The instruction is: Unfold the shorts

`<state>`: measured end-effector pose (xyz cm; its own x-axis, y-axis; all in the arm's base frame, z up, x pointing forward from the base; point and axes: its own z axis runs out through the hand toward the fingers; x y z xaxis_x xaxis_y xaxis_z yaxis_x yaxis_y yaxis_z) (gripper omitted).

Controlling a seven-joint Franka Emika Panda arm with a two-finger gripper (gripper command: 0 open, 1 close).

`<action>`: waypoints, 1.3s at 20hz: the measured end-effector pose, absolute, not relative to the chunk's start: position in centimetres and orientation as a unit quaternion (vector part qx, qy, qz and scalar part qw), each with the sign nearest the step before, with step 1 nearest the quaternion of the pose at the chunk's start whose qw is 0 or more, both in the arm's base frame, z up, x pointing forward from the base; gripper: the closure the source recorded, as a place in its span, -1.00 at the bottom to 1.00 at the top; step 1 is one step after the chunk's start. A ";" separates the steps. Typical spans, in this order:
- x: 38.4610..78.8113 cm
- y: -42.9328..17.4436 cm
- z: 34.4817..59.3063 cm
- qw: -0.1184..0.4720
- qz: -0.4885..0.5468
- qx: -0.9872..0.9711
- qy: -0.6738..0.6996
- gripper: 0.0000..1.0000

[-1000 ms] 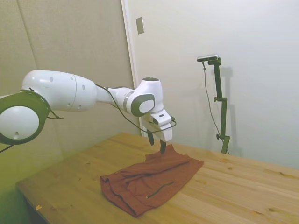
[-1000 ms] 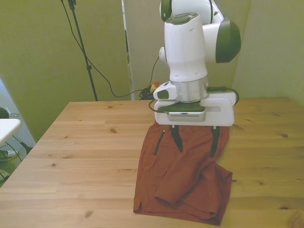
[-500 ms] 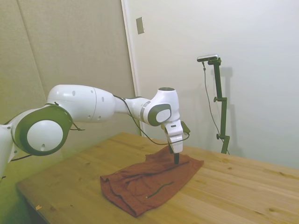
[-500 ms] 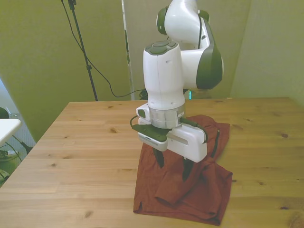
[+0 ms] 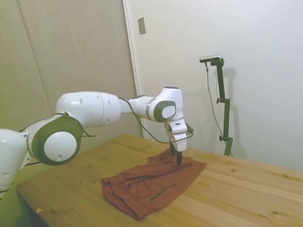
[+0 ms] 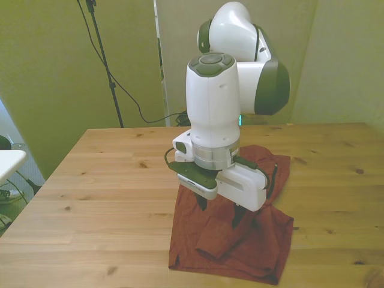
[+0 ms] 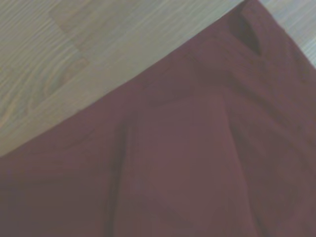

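Hovering over the shorts (image 6: 231, 231), the gripper (image 6: 220, 213) has its two dark fingers (image 6: 203, 203) apart, tips pointing down at the cloth; I cannot tell if they touch it. The shorts lie crumpled on the table (image 6: 108, 198), reaching from near its back edge towards the bottom of the front view. In the side view a dark pocket slit (image 5: 162, 192) shows on the shorts (image 5: 151, 186), which the front view does not show clearly. The wrist view shows only red cloth (image 7: 197, 163) beside bare wood (image 7: 74, 59), blurred. The arm (image 5: 94, 109) reaches out nearly level, with the wrist turned straight down.
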<state>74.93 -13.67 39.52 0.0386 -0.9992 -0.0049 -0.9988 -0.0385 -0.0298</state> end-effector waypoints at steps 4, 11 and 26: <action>76.3 -13.5 38.1 -0.010 -0.019 -0.730 0.683 -1.00; 77.2 -11.6 38.9 -0.015 -0.020 -0.746 0.665 -1.00; 77.9 -11.0 37.4 -0.027 -0.011 -0.761 0.649 1.00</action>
<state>77.86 -10.98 37.43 0.1585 -0.9860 0.0516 -0.9872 -0.1572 0.0275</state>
